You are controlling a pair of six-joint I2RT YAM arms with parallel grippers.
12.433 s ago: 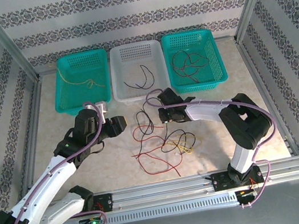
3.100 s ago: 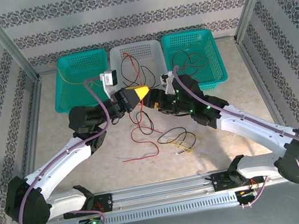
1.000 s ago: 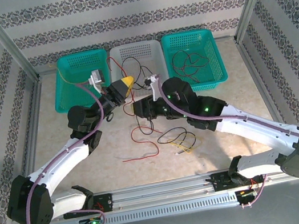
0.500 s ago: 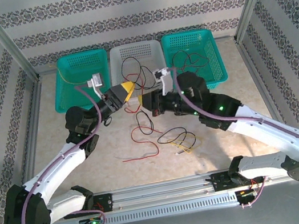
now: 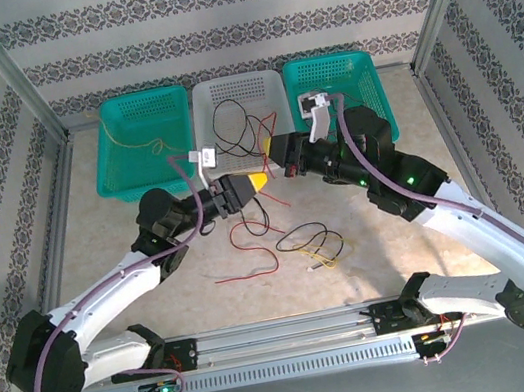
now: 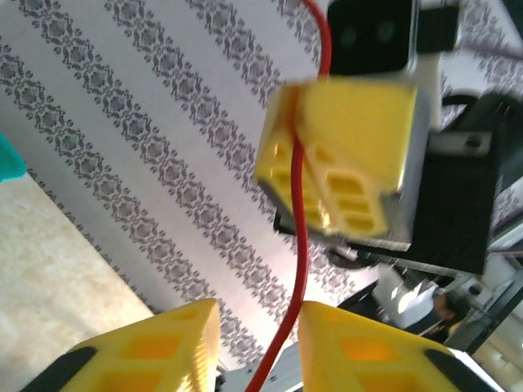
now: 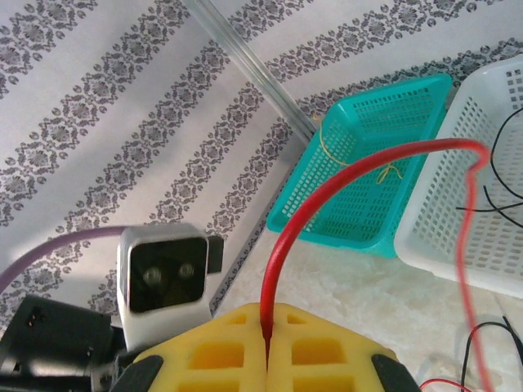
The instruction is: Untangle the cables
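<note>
Right tool (image 7: 267, 328) tight on the red cable (image 7: 272, 269), left tool (image 6: 257, 347) spread around it, arms tip-to-tip.

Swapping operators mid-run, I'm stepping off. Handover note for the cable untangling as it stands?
Right gripper: shut on a thin red cable, held up above the table.
Left gripper: open, that red cable running between its fingers.
Done: cables lie in the left teal plastic basket, white plastic basket and right teal plastic basket.
Left: free the red cable, then separate the black and yellow wire loops and loose red wire on the table.
</note>
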